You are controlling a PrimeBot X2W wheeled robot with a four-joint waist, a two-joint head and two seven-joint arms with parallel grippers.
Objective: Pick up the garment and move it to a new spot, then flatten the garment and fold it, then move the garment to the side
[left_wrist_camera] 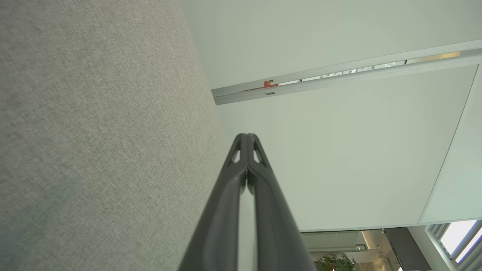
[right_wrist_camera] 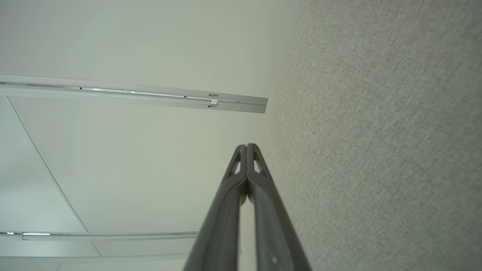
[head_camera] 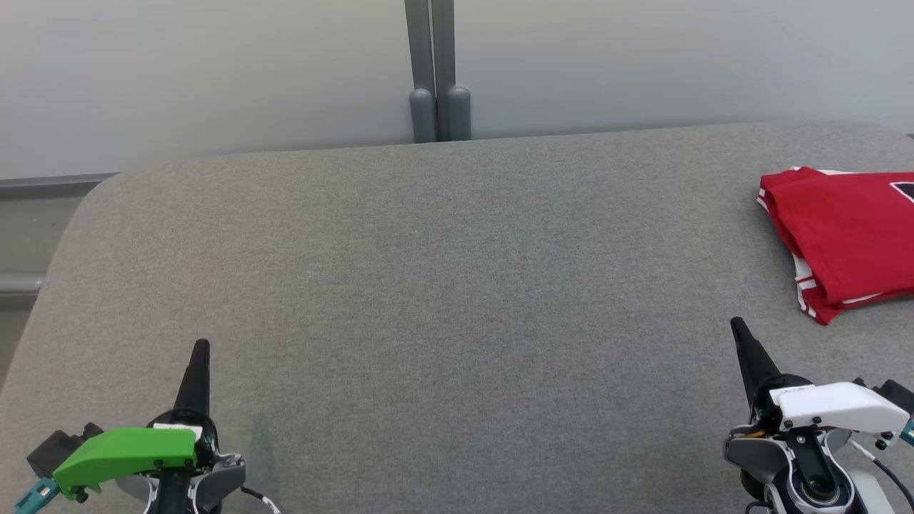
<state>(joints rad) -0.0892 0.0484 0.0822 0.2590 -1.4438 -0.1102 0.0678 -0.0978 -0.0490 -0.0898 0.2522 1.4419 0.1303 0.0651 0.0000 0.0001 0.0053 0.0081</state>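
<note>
head view: red garment (head_camera: 842,235) w/ white trim lies folded at the far right of the grey padded table (head_camera: 457,285), partly cut by the frame edge and well apart from both arms. judged soft, light, limp, not fragile. layers likely to slide apart if lifted by one ply, so best taken at the thick folded edge nearest the robot, pinching all layers. left gripper (head_camera: 202,348) at lower left and right gripper (head_camera: 736,325) at lower right are both fully closed, nothing held, over bare table. left wrist view: fingers (left_wrist_camera: 226,210) pressed together tip to tip, empty, table alongside; contact w/ it cannot be told. right wrist view: same, fingers (right_wrist_camera: 271,226) closed, empty, beside bare table.
</note>
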